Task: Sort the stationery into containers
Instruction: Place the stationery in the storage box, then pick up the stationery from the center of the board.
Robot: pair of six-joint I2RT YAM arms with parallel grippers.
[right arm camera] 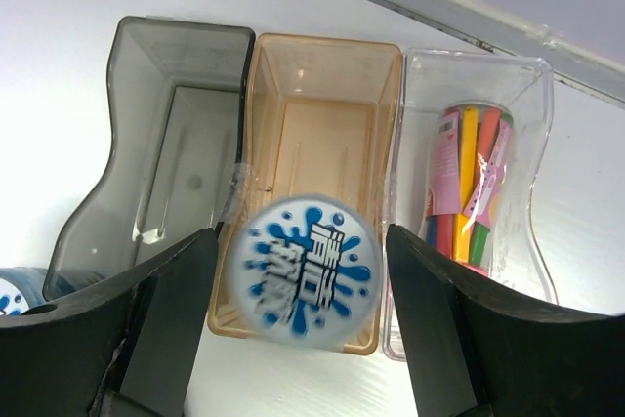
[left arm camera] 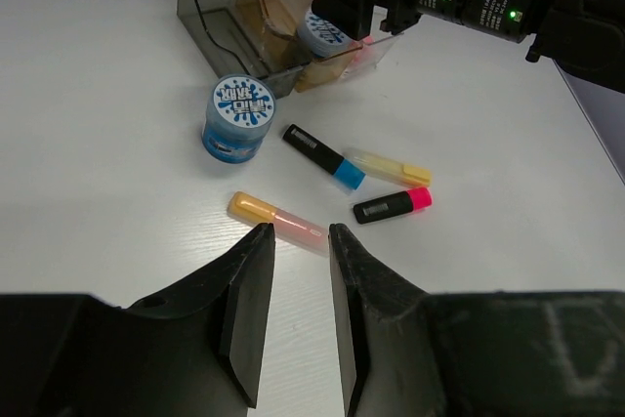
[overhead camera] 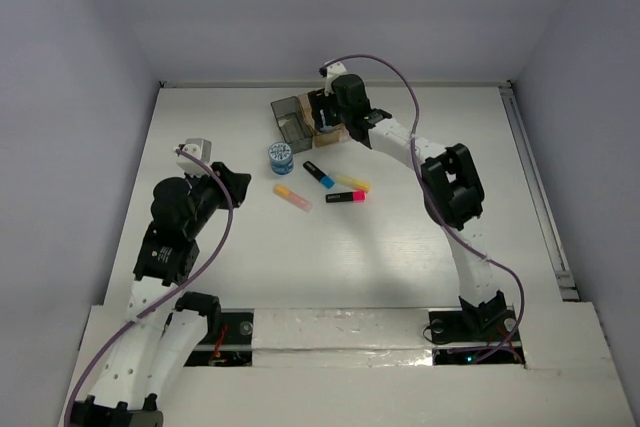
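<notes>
We are hovering our left gripper (left arm camera: 298,324) low over the table (left arm camera: 107,202), its fingers parted narrowly and gripping nothing. Just beyond it, four pens are lying loose: the orange-yellow highlighter (left arm camera: 278,222), the red-pink highlighter (left arm camera: 393,205), the yellow highlighter (left arm camera: 389,168) and the blue highlighter (left arm camera: 324,156). A blue-white tub (left arm camera: 234,119) is standing past them, near the dark grey bin (right arm camera: 166,144). Farthest off, our right gripper (right arm camera: 303,241) is hanging over the amber bin (right arm camera: 322,134). Its fingers are spreading slightly wider than the blurred second tub (right arm camera: 305,275) between them. A pack of coloured sticks is sitting in the clear bin (right arm camera: 479,85).
</notes>
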